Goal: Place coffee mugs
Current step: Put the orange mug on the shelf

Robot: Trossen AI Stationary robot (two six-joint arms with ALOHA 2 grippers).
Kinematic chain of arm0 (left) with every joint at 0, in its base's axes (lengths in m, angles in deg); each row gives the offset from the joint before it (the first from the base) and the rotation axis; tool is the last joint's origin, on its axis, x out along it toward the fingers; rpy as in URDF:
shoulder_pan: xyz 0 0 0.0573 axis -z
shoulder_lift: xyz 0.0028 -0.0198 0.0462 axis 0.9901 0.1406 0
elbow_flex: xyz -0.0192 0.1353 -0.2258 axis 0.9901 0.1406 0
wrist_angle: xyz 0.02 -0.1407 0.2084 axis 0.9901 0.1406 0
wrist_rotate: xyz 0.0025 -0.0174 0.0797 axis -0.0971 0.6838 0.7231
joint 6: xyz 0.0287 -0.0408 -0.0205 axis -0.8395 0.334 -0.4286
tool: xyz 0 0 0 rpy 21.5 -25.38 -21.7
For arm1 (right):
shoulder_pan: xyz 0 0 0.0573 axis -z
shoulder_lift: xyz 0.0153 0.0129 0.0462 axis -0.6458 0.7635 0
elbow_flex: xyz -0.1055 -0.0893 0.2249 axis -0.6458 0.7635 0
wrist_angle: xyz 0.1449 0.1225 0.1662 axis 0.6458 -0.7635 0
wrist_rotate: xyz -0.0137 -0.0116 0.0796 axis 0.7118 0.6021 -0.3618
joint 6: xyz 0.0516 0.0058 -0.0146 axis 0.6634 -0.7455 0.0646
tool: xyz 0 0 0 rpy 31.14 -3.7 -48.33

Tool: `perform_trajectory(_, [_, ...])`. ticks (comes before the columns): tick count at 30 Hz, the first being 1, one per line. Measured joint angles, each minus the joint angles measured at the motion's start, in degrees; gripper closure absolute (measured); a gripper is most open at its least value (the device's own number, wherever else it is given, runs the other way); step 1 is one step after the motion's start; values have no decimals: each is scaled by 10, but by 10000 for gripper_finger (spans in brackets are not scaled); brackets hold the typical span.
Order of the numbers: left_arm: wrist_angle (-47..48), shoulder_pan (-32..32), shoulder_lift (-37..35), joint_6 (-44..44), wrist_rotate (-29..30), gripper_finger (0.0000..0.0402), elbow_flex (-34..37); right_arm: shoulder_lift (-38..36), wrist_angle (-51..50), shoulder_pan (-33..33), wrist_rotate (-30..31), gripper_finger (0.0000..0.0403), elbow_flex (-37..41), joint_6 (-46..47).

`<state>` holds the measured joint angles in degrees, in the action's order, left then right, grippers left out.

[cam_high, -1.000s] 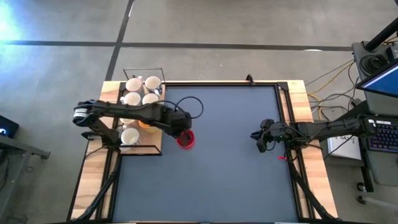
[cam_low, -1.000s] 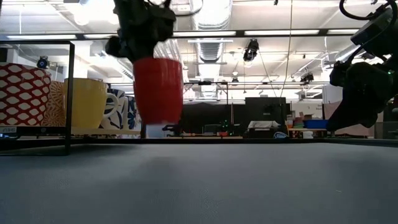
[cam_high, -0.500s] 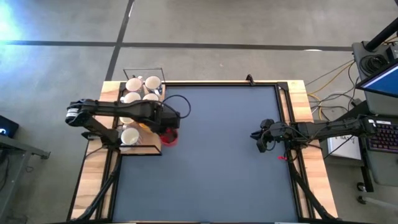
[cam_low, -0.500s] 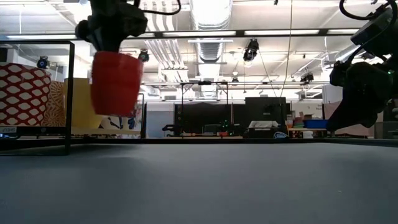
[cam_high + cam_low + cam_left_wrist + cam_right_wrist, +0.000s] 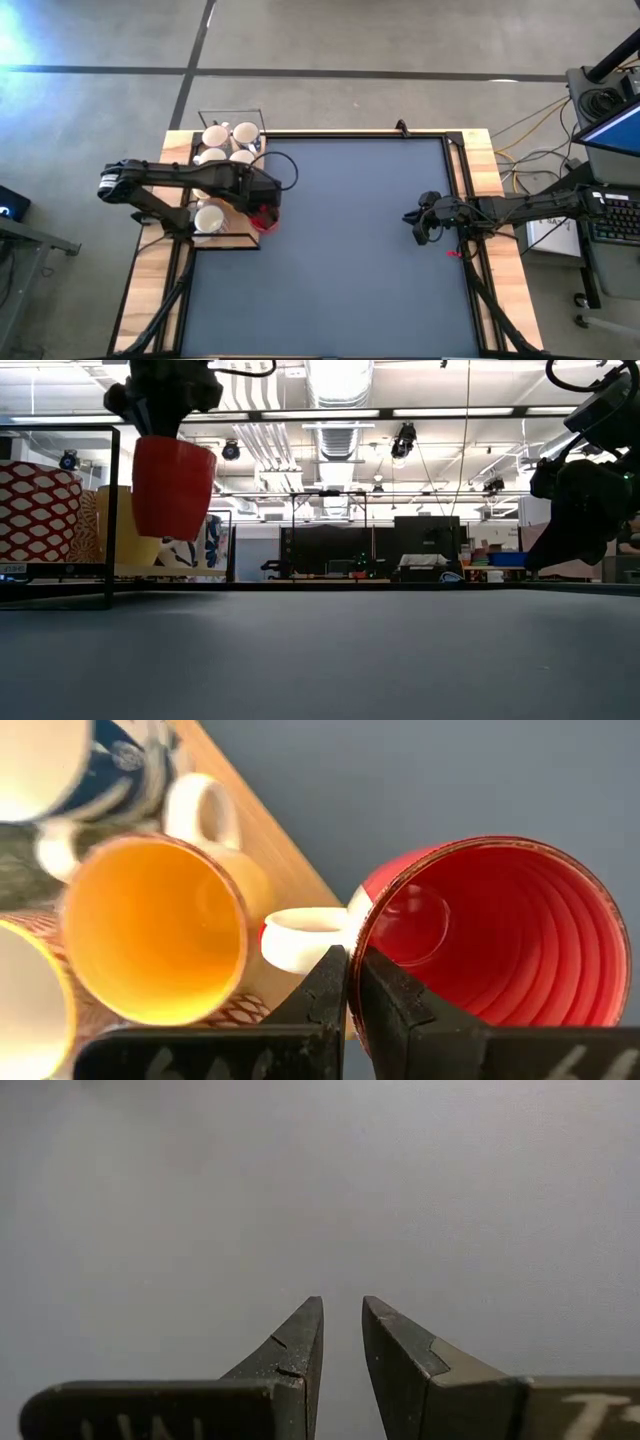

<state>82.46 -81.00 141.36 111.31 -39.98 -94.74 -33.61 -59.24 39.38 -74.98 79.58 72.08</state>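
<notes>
I've swung the left arm back from the mat's left side toward the far-left corner over the last second, so the left gripper (image 5: 262,210) and its load now sit at the edge of the wooden tray with a thin black wire frame (image 5: 228,240) instead of over the dark grey table mat (image 5: 350,250). My read: this is the delivery leg, with the drop into the tray next. The glossy red ceramic mug with ribbed inner wall (image 5: 172,487) hangs well clear of the mat, left fingers pinched together on its rim. The right gripper (image 5: 420,228) hasn't budged near the right edge, fingers slightly apart, holding nothing. The high view gives the layout: white round mugs (image 5: 228,135) clustered at the far end, one more nearer. The low view alone proves the mug is airborne. Only the left wrist view shows the rim pinch (image 5: 348,982); it also shows the orange-yellow glazed mug (image 5: 150,930) just beside the red one.
</notes>
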Motion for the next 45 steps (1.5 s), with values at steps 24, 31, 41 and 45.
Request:
perform_trajectory(24, [55, 68, -20, 127, 4, 396, 33, 0, 0, 0, 0, 339, 0, 0])
perform_trajectory(31, [52, 86, -50, 169, -7, 396, 66, 0, 0, 0, 0, 339, 0, 0])
perform_trajectory(41, [47, 104, -90, 196, -18, 396, 110, 0, 1, 0, 0, 339, 0, 0])
perform_trajectory(45, [41, 106, -102, 195, -24, 396, 127, 0, 1, 0, 0, 339, 0, 0])
